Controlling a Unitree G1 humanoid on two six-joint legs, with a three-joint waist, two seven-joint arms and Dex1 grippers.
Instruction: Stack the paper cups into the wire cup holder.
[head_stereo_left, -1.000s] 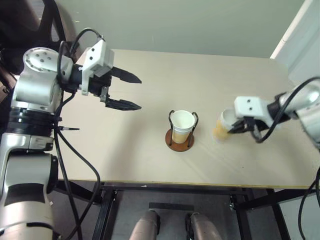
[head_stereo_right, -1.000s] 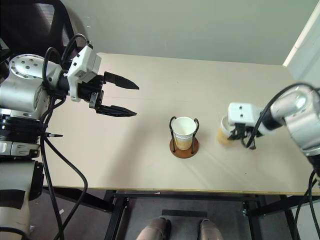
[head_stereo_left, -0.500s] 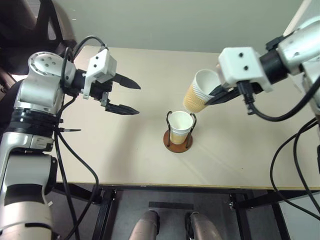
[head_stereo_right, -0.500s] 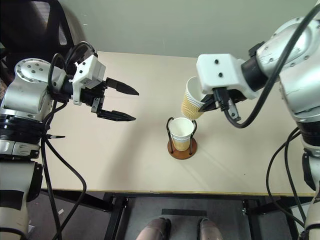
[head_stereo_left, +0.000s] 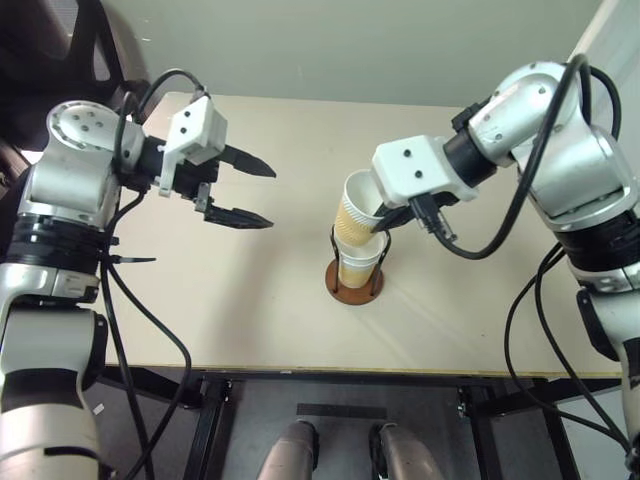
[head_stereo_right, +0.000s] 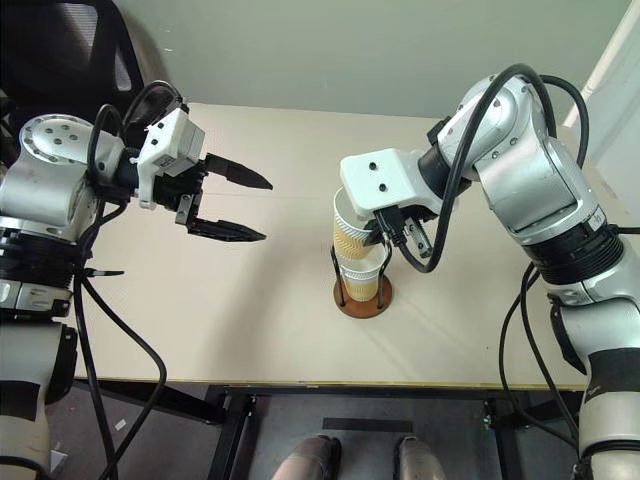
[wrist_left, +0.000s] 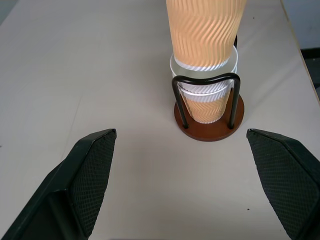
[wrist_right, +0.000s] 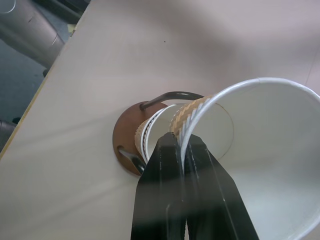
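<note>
Cup over the holder — pinched at its rim!
The right gripper (wrist_right: 184, 150) has its black fingers clamped on the white rim wall of a tan ribbed paper cup (head_stereo_left: 357, 215), mouth up, axis slightly tilted, its bottom entering the cup (wrist_left: 206, 102) seated in the brown-based black-wire cup holder (wrist_left: 209, 126) — farther left, the left gripper (head_stereo_left: 245, 190) hovers with fingers spread.

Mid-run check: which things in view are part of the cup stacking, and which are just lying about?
Part of the job:
- held paper cup, pinched at its rim by the shut right gripper, over the holder
- paper cup already in the holder
- wire cup holder
- left gripper, open, empty, off to the side

Just there:
- table
- black chair behind the table
</note>
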